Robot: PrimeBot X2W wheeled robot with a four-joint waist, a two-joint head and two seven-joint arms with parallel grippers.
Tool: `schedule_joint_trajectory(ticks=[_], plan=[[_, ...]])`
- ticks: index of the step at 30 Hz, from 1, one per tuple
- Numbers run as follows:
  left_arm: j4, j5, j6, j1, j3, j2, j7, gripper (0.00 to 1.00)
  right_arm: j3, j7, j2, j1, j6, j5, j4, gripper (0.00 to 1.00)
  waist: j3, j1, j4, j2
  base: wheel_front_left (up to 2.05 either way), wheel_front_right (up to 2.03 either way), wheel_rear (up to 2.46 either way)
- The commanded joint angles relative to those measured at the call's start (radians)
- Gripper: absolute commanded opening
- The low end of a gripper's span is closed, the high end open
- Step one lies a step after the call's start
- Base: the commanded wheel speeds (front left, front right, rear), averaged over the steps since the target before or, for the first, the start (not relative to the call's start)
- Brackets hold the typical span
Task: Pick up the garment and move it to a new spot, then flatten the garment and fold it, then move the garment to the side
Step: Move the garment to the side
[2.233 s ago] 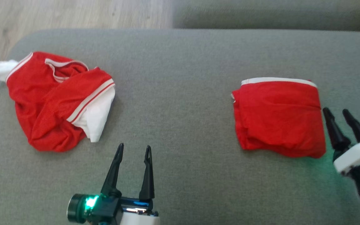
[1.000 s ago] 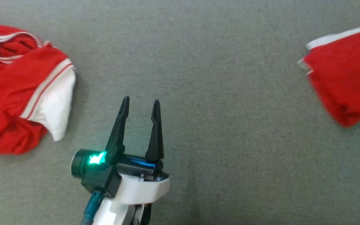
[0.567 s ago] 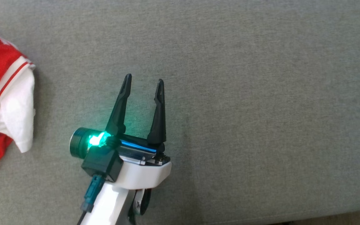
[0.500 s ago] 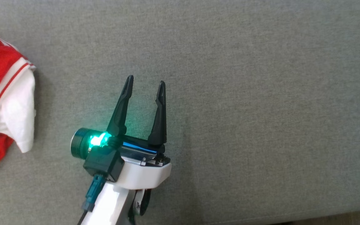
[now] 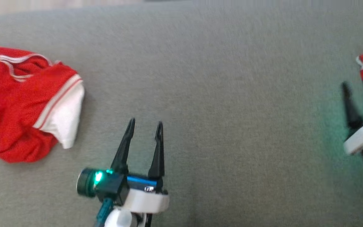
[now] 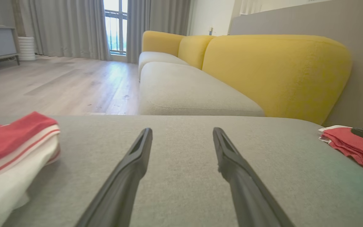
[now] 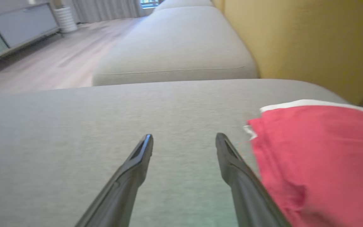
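**The crumpled garment is lying left of your left claw**

Head view: it is lying on the grey cushion, nearer your left arm.
Left wrist view: that claw is gaping wide, holding nothing.
Right wrist view: your right claw is gaping wide too, empty, just beside the folded garment.

Grey couch cushion: matt, coarse woven cloth.
Crumpled red-and-white garment: fine mesh cloth.
My black left fingers: matt plastic.

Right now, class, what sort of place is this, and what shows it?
Probably a home living room: a yellow-backed sofa, a wood floor, and grey curtains beside a tall window.
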Motion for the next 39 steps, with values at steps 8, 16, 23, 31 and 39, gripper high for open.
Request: schedule_joint_trajectory(ticks=[8,16,23,31,39], plan=[[0.033,0.012,0.025,0.099,0.102,-0.003,-0.005,1.0,0.15,-0.17,0.116,0.146,0.007,-0.038,-0.026,1.0,-0.234,0.0003,0.106,0.0,0.0,0.0,0.0],[-0.007,0.043,0.004,0.192,0.153,-0.003,-0.005,1.0,0.032,-0.212,0.257,0.327,0.007,-0.222,-0.166,1.0,-0.321,0.0003,0.091,0.0,0.0,0.0,0.0],[-0.035,0.089,-0.027,0.282,0.164,-0.003,-0.005,1.0,-0.104,-0.212,0.386,0.561,0.007,-0.35,-0.359,1.0,-0.377,0.0003,0.087,0.0,0.0,0.0,0.0],[-0.039,0.11,-0.034,0.341,0.174,-0.003,-0.005,1.0,-0.131,-0.212,0.422,0.651,0.007,-0.349,-0.4,1.0,-0.412,0.0003,0.084,0.0,0.0,0.0,0.0],[-0.031,0.116,-0.043,0.338,0.19,-0.003,-0.005,1.0,-0.116,-0.212,0.428,0.654,0.007,-0.355,-0.401,1.0,-0.413,0.0003,0.075,0.0,0.0,0.0,0.0]])
